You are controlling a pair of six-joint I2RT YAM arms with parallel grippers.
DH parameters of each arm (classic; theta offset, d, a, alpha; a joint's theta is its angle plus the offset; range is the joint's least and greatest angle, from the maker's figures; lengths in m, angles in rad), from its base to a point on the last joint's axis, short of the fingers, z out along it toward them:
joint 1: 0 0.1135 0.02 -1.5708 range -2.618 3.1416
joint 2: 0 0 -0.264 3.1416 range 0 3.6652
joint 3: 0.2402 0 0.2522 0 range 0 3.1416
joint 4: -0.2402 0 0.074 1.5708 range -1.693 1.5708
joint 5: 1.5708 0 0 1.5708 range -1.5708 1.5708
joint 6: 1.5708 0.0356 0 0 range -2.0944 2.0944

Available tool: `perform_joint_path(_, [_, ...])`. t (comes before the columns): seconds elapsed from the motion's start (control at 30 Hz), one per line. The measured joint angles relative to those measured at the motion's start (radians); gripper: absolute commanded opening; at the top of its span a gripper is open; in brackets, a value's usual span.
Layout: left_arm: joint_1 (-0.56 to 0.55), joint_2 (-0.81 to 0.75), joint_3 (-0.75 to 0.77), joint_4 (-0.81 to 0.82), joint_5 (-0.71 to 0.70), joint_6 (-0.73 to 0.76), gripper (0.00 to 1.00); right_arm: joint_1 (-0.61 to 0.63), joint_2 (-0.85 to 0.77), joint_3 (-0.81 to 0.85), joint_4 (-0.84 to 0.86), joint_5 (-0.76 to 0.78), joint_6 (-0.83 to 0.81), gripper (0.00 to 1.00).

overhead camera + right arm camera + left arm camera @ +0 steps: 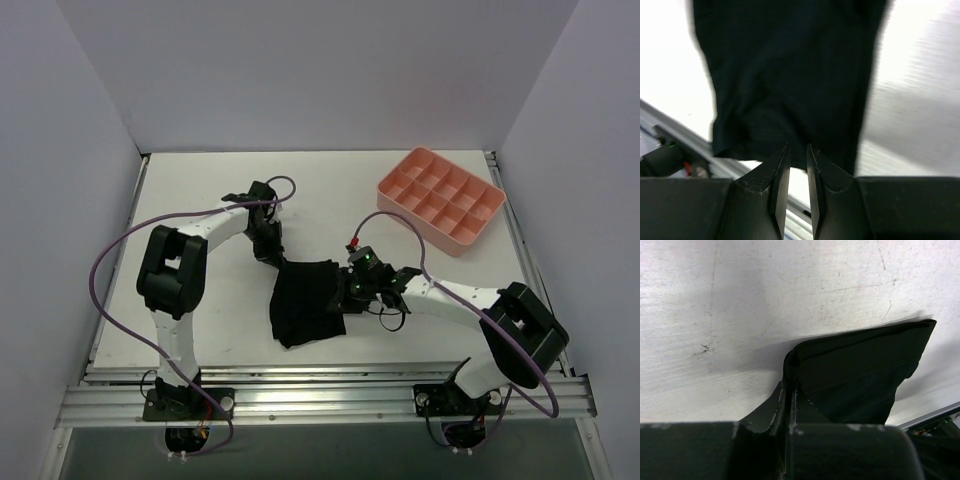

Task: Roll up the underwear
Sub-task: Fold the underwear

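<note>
Black fabric's the main thing in this one, so going across. On the left we've got the left arm (pixel 175 270) reaching in over the white bench (pixel 200 200), with a purple cable (pixel 110 250) looping off it. The left end effector (pixel 790 390) has its fingers pressed together, clamped on the underwear (pixel 308 300) right at the garment's far-left corner. From the left wrist view we can see that corner folded up into the grip. It looks a touch lifted off the bench, while the rest spreads away flat to the right.

The underwear sits about mid-bench, between the two end effectors and closer to the near edge than the far one. It's roughly rectangular, a bit rumpled along its near side.

Moving right, the right end effector (pixel 796 146) is at the garment's right-hand edge. Its fingers stand a narrow gap apart with the tips right at the hem, and we can't tell if any cloth is actually caught between them.

Far right, toward the back corner, a pink compartment tray (pixel 462 240) sits well apart from the underwear.
</note>
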Motion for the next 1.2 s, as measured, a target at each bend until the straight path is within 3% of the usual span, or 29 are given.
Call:
perform_joint_path(0.43, [0.043,0.051,0.069,0.000,-0.014,0.012,0.02,-0.038,0.039,-0.065,-0.032,0.068,-0.030,0.13])
perform_joint_path(0.73, [0.044,0.051,0.077,0.005,-0.010,0.001,0.02,-0.038,0.022,0.132,-0.214,0.126,-0.066,0.12])
perform_joint_path(0.97, [0.044,0.051,0.059,0.007,-0.009,-0.007,0.02,-0.026,0.038,0.227,-0.141,0.106,-0.071,0.13])
perform_joint_path(1.2, [0.044,0.051,0.060,0.003,-0.020,-0.008,0.02,0.003,0.156,0.121,-0.019,0.077,-0.053,0.12])
